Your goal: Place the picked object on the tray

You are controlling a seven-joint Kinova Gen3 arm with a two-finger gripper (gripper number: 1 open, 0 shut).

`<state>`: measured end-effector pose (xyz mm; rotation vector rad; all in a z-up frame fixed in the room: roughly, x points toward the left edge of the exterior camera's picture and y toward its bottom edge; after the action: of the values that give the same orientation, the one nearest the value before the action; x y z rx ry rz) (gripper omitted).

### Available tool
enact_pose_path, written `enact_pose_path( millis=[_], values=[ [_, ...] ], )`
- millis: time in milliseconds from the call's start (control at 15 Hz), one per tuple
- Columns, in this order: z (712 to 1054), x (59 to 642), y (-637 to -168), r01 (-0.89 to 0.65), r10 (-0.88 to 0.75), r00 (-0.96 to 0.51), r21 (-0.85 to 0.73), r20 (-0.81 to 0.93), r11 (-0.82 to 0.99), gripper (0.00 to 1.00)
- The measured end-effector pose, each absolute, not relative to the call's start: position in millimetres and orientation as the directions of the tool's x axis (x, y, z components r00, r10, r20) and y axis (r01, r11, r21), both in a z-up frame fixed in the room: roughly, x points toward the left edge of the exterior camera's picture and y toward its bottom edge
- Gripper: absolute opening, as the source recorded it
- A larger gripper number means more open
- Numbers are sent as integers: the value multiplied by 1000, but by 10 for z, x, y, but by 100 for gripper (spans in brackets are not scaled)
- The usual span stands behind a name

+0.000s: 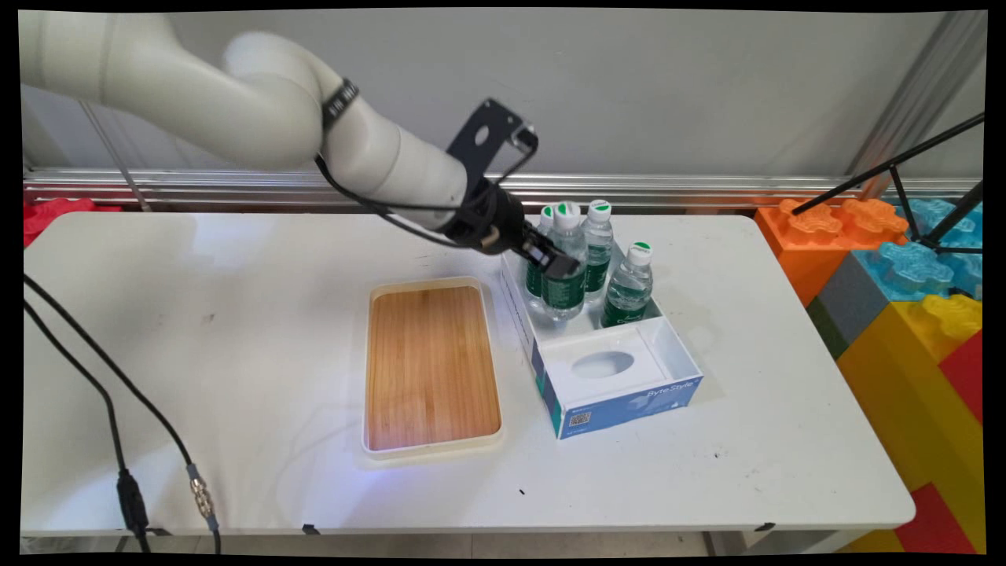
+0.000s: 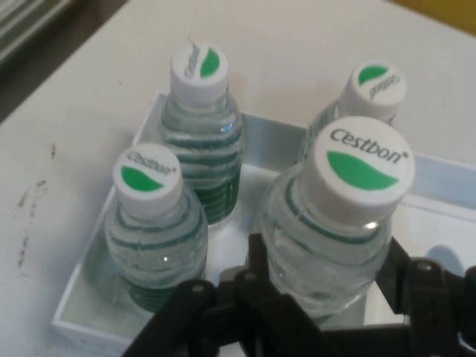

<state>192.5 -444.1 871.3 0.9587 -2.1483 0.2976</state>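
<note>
A black gripper (image 1: 559, 266) (image 2: 323, 264) is holding a clear water bottle (image 1: 564, 297) (image 2: 359, 169) with a white and green cap, which is sitting between its two sides. The bottle is held up next to three other bottles (image 1: 627, 291), which stand in the far end of a blue and white box (image 1: 621, 405) (image 2: 82, 291). A wooden tray (image 1: 432, 362) is lying at nine o'clock from the box, on the white table (image 1: 236, 354).

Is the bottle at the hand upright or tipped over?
Upright. The bottle is held up with its cap on top, the hand straddling its body.
</note>
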Motion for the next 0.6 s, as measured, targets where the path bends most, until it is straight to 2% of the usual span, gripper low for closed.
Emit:
enact_pose_path(
  millis=[600],
  values=[
    [9414,2169,-4235,-699,-554,-434,122,710,704,0]
  ],
)
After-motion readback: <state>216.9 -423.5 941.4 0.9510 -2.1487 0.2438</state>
